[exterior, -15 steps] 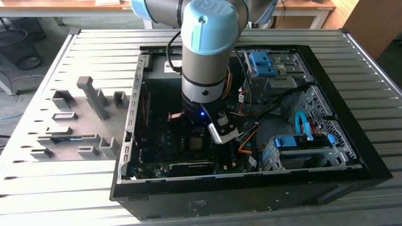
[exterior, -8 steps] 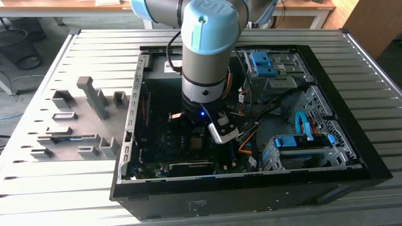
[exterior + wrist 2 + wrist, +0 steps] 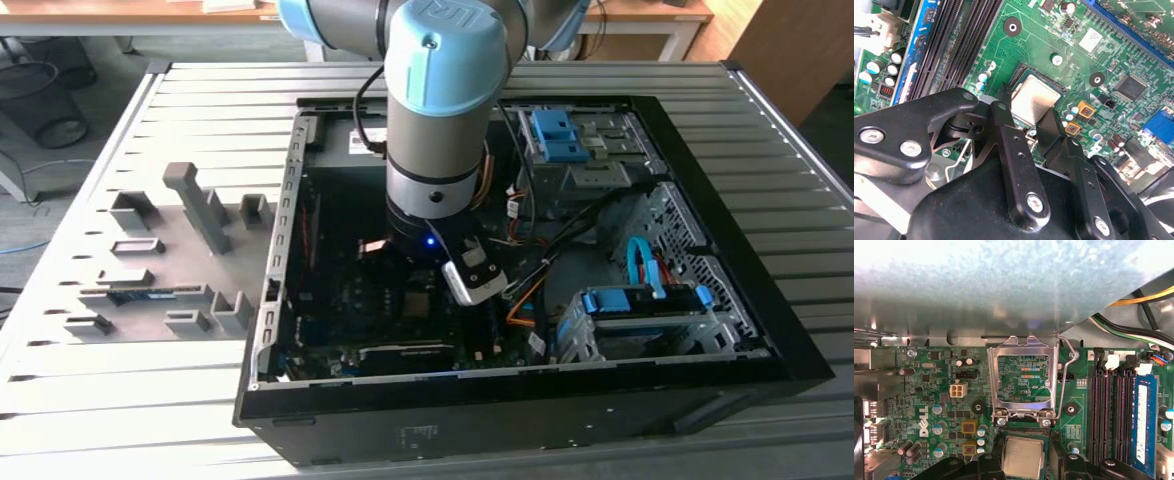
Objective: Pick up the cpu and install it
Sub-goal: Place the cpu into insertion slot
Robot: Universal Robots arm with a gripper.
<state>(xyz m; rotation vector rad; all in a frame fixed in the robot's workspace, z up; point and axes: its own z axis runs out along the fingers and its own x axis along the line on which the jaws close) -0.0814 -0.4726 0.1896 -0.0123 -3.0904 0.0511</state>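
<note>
The cpu (image 3: 1035, 99) (image 3: 1023, 456) is a small square chip with a shiny silver-grey top, lying flat in the dark socket frame (image 3: 1024, 432) on the green motherboard (image 3: 929, 390). My gripper (image 3: 1029, 107) (image 3: 1024, 461) straddles it, its black fingers (image 3: 1004, 107) against two opposite edges of the chip. In the exterior view the gripper (image 3: 416, 285) reaches down into the open computer case (image 3: 747, 330), over the board's middle.
The socket's metal load plate (image 3: 1024, 377) and its wire lever (image 3: 1070, 365) stand raised beside the socket. Long black memory slots (image 3: 954, 45) (image 3: 1109, 410) and a blue memory stick (image 3: 1145, 420) run close by. Cables (image 3: 561, 240) and blue drive cages (image 3: 641, 310) occupy the exterior view's right. A grey fixture plate (image 3: 160, 260) lies outside the case.
</note>
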